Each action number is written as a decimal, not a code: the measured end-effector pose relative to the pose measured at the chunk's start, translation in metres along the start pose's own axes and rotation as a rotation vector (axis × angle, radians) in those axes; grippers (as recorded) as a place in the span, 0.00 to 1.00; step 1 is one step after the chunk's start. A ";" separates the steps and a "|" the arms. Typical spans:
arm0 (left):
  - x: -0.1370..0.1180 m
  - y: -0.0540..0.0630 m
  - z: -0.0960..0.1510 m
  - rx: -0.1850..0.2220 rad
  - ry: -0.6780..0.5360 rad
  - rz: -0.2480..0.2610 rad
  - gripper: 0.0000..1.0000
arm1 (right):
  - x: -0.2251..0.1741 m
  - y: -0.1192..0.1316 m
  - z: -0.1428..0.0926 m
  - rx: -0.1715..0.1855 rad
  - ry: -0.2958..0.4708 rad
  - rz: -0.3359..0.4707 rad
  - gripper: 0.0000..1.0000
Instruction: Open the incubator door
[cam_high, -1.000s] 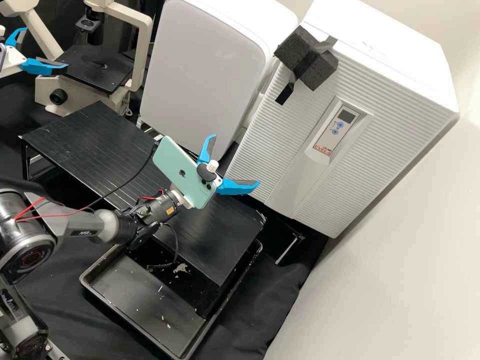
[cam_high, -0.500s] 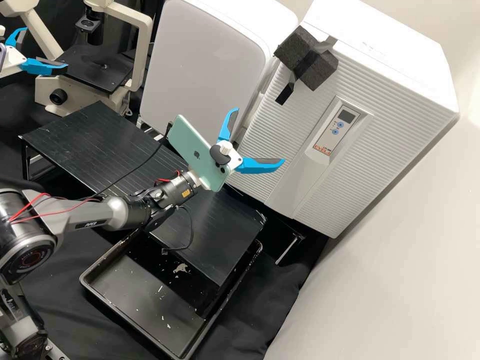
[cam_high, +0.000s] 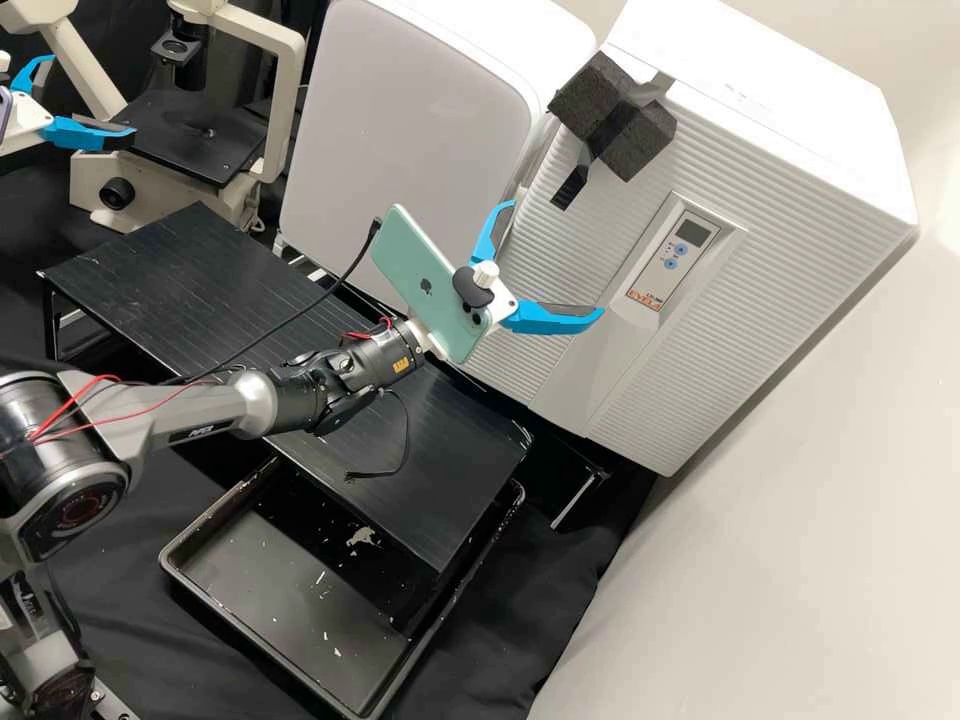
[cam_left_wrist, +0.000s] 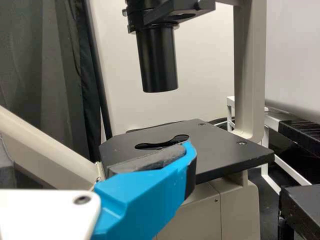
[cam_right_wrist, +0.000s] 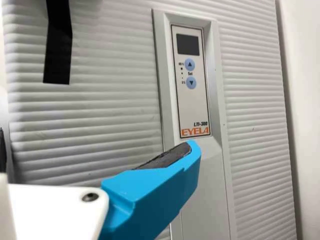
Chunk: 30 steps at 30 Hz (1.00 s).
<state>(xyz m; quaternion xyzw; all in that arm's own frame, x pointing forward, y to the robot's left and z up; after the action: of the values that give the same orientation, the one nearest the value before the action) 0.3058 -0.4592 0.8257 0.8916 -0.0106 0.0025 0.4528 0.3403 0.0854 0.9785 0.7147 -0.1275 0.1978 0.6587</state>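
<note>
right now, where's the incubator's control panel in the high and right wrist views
High view: the control panel is on the ribbed incubator front, past the right end effector.
Right wrist view: the control panel, just beyond one blue finger.
Shared landmark: the black strip, also there.

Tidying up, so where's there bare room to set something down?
The slatted stand's end beside the microscope; the tray's near part, bar pale flecks; black cloth between tray and wall. It's crowded mid-stand, under the right arm and cable, and where the right gripper hangs before the incubator.
</note>
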 end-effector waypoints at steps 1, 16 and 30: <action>0.000 0.000 0.000 0.000 0.000 0.000 1.00 | 0.000 0.000 0.000 -0.002 -0.001 -0.001 1.00; 0.000 0.000 0.000 0.000 0.000 0.000 1.00 | -0.010 -0.016 -0.055 -0.076 -0.080 0.052 1.00; 0.000 0.000 0.000 0.000 0.000 0.000 1.00 | -0.003 -0.037 -0.069 -0.195 -0.226 0.131 1.00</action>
<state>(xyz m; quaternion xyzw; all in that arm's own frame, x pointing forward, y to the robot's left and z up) 0.3058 -0.4592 0.8257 0.8916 -0.0106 0.0025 0.4528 0.3464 0.1571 0.9476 0.6551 -0.2658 0.1452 0.6922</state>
